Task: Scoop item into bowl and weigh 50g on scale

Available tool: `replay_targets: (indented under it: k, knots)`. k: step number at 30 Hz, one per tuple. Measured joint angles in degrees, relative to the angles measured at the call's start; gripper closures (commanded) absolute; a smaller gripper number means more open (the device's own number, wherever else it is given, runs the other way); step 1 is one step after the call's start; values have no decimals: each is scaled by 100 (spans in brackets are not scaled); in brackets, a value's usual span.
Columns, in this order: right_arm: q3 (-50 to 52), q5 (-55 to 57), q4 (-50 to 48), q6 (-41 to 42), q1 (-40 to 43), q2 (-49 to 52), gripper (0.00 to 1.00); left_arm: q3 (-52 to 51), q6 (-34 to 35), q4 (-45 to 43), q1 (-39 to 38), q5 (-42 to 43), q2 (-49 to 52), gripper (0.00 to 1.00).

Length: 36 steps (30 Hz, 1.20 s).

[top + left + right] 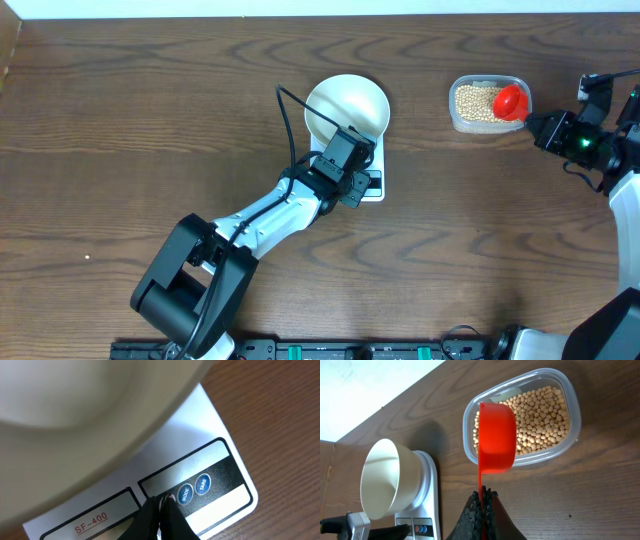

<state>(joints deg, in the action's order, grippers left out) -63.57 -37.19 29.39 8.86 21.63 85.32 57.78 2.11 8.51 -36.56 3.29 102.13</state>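
Red scoop (496,437) is pinched by its thin handle between the closed right fingers (469,519); handle and cup run straight ahead of them, the cup over the near side of the clear tub (571,405) of beans (540,415); its contents I cannot tell. Leftward across the tabletop (120,120) the empty bowl (345,100) sits on the scale (215,430); left fingers (147,520), shut on nothing, point just beside the MODE button (184,493); carrying probably falls to the right arm.
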Motion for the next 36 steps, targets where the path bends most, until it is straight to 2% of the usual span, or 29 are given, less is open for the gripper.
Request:
replay_targets:
  k: [7, 29, 36]
  knots:
    - [0, 17, 2, 0, 0, 0, 99, 0, -240, -24, -4, 153, 0, 92]
    - [0, 20, 13, 0, 0, 0, 99, 81, -365, -35, -15, 232, 341, 93]
    - [0, 22, 13, 0, 0, 0, 99, 61, -363, 444, -15, 232, -208, 92]
